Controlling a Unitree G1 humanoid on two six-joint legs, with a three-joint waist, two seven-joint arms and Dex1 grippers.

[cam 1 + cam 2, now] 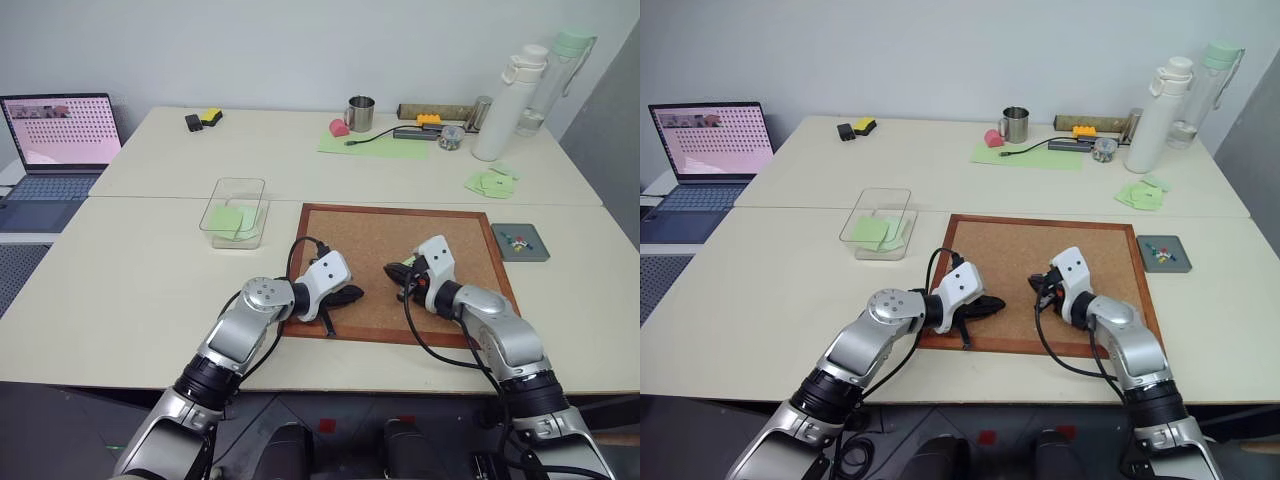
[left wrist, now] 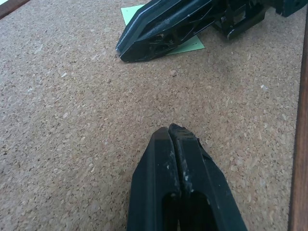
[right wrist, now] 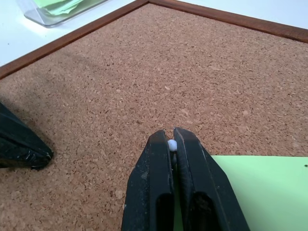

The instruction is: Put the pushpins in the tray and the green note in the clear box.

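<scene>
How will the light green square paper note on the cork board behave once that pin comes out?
Probably floppy and very light: the light green square paper note looks thin and flat. It may slide on the cork board as the right gripper, shut on a small white-headed pin, lifts.

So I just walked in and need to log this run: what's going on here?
The robot is working over the cork board. Its right gripper is shut on a small white-headed pin at the edge of the green note, which lies on the board. The left gripper is shut and empty, resting just above the cork nearby. The clear box already holds green notes, and the grey tray at the board's right holds a few coloured pins.
</scene>
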